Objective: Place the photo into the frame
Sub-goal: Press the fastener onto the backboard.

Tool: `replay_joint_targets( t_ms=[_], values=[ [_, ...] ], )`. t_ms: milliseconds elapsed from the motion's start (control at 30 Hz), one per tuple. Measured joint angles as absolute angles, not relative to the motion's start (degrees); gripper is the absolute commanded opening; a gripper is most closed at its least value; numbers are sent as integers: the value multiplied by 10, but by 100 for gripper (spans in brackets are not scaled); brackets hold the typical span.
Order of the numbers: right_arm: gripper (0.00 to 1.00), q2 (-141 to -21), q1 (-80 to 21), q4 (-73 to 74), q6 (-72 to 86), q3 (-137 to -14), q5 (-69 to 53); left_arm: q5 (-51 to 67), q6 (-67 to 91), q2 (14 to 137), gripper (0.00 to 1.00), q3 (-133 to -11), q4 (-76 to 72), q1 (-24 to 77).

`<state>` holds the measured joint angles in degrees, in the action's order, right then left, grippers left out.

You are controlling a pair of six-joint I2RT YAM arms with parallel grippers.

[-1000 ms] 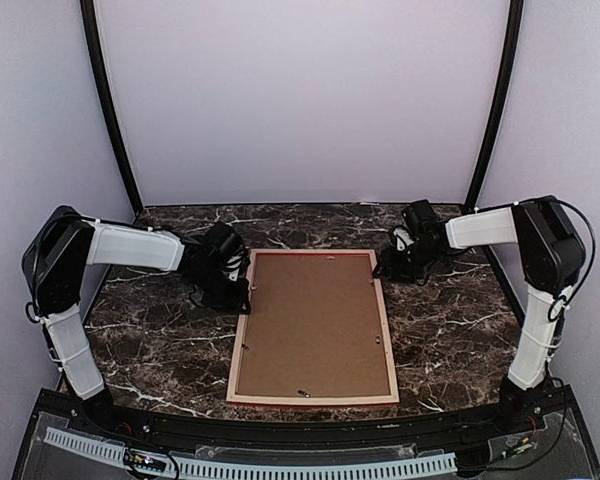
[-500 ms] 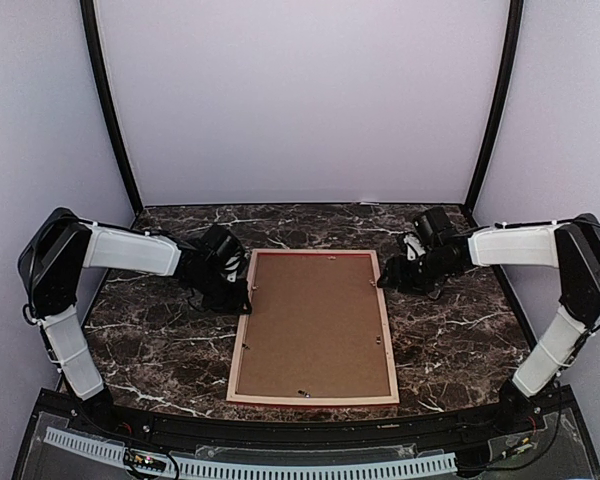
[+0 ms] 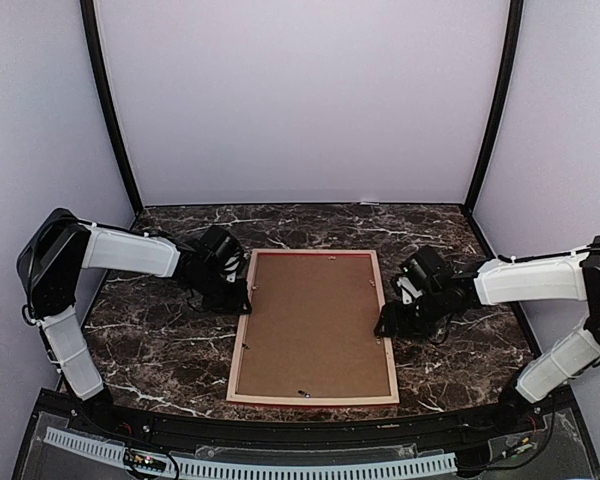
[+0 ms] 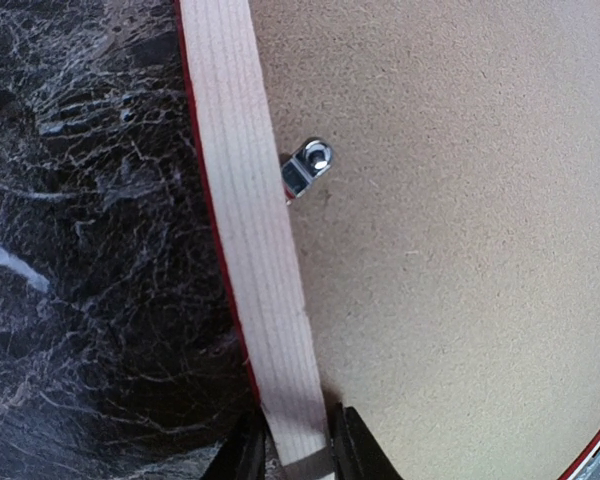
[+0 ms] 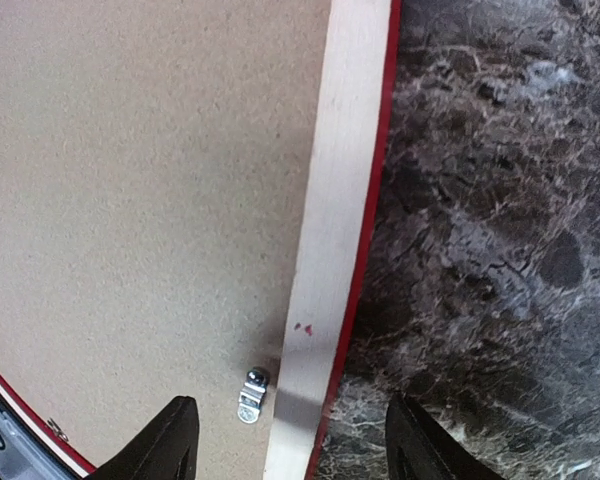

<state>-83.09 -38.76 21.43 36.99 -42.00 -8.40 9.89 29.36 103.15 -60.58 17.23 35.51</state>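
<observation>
The frame [image 3: 242, 335] lies face down in the middle of the table, its pale wood back up and a thin red edge showing. A brown backing board [image 3: 313, 322] fills it. The photo is hidden. My left gripper [image 3: 243, 291] is shut on the frame's left rail near the far corner; in the left wrist view both fingers pinch the pale rail [image 4: 245, 200] at the gripper [image 4: 296, 455]. My right gripper [image 3: 385, 326] hovers open over the middle of the right rail [image 5: 340, 200]. There its fingers [image 5: 162, 445] straddle the rail, and the gripper [image 5: 290, 415] holds nothing.
Small metal turn clips sit on the backing board beside the rails: one [image 4: 308, 166] ahead of the left gripper, one [image 5: 253, 393] between the right gripper's fingers. Dark marble tabletop [image 3: 160, 345] surrounds the frame. Pale walls enclose the back and sides.
The right arm has swung from the frame's far right corner toward me along the right rail, and its jaws have widened. The left gripper and the frame have stayed put.
</observation>
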Motion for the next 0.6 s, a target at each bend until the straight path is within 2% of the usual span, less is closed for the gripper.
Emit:
replay_joint_targets(
  t_ms=[600],
  values=[
    [52,-859,-422,221,393,-425,-47,99,291,1032,25,-606,172,355]
  ],
)
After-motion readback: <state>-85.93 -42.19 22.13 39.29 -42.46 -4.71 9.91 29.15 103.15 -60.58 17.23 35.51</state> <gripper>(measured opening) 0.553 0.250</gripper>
